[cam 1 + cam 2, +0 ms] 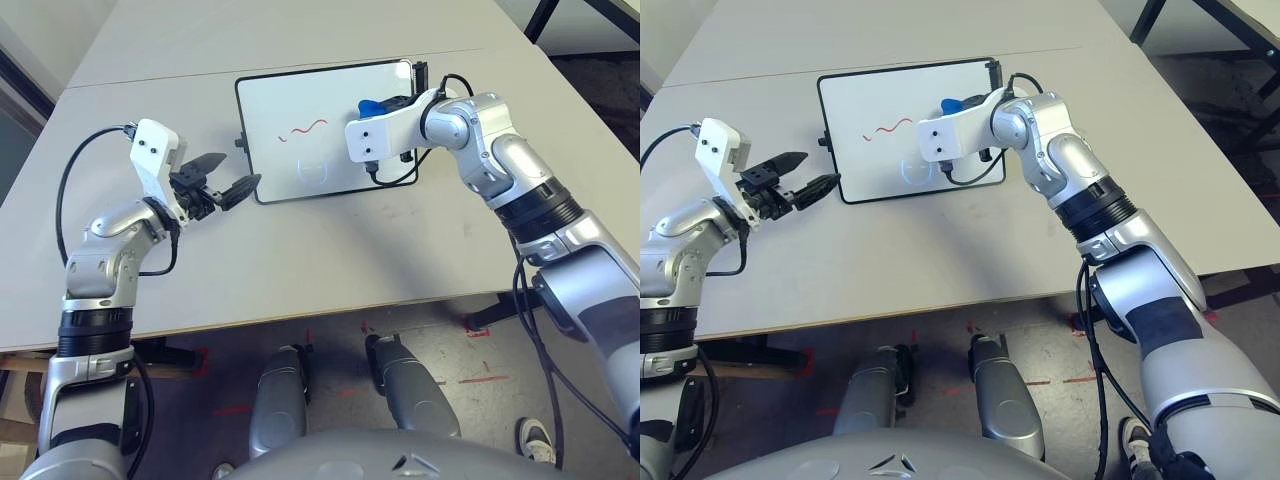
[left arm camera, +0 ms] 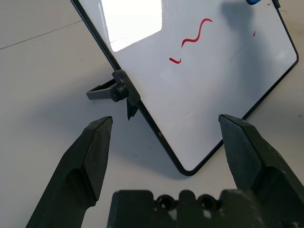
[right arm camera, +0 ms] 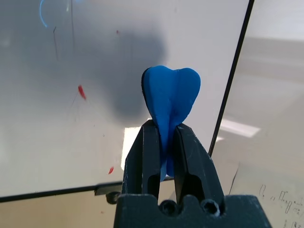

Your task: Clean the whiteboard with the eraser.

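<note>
Pinching the small bright blue bone-shaped eraser (image 3: pixel 170 102), the right pincer (image 3: pixel 164 137) hovers over the black-framed rectangular whiteboard (image 1: pixel 300 110) at 3 o'clock; left pincer (image 2: pixel 166 142) spread

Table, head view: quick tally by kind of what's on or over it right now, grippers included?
Whiteboard: 1
Eraser, bright blue, clamped in the right gripper: 1
Grippers: 2, the left gripper open beside the board's left edge
Total: 4
</note>
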